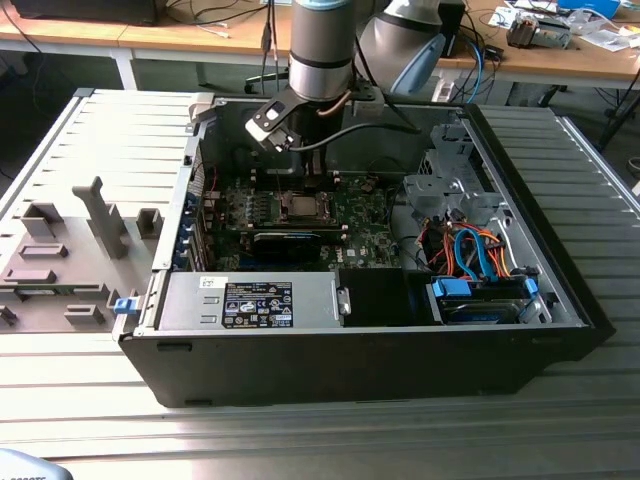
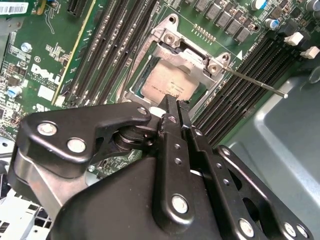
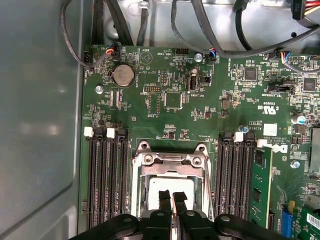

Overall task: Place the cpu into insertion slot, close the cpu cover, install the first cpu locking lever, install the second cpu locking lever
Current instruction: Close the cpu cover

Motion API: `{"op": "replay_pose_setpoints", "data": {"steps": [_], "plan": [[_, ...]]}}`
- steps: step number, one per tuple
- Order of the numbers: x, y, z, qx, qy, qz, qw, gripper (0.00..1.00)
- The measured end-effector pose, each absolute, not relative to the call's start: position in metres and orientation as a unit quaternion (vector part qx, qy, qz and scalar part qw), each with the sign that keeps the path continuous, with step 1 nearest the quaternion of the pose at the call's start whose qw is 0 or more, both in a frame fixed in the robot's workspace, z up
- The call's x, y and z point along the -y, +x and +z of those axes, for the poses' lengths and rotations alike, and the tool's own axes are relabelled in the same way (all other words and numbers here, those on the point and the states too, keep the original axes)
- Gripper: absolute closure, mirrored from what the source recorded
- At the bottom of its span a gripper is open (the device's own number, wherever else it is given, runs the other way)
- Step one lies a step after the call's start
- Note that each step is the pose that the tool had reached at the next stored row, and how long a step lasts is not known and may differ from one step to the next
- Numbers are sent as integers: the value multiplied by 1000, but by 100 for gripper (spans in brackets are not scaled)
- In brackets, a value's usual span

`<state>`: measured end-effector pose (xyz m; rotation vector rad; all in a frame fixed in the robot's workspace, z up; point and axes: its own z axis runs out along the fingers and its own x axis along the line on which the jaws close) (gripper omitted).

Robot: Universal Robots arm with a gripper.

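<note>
Grey slatted bench (image 1: 300, 440) carries the open computer case (image 1: 360, 370). Inside it I see the cpu (image 2: 167, 82) seated in the insertion slot (image 2: 132, 92), the cpu cover (image 2: 187, 57) seemingly lowered around it (one thin lever (image 2: 255, 82) juts free). My gripper (image 3: 172, 197) hangs over it, fingers pressed together, empty.

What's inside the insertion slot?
The cpu, its silvery top showing through the window of the cpu cover. The claw hides one edge; anything beneath the cpu is covered.

A ribbed grey metal tabletop (image 1: 300, 440) spreads before me under soft, even light. Behind it stand wooden desks (image 1: 190, 38) on white legs (image 1: 125, 70), littered with cables (image 1: 215, 12) and small clutter, deep shadow beneath them.
</note>
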<state>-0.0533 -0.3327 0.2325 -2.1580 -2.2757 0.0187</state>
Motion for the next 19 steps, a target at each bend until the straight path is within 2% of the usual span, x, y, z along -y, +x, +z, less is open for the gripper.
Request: {"op": "replay_pose_setpoints", "data": {"steps": [19], "plan": [[333, -76, 219, 726, -688, 6, 3, 84]]}}
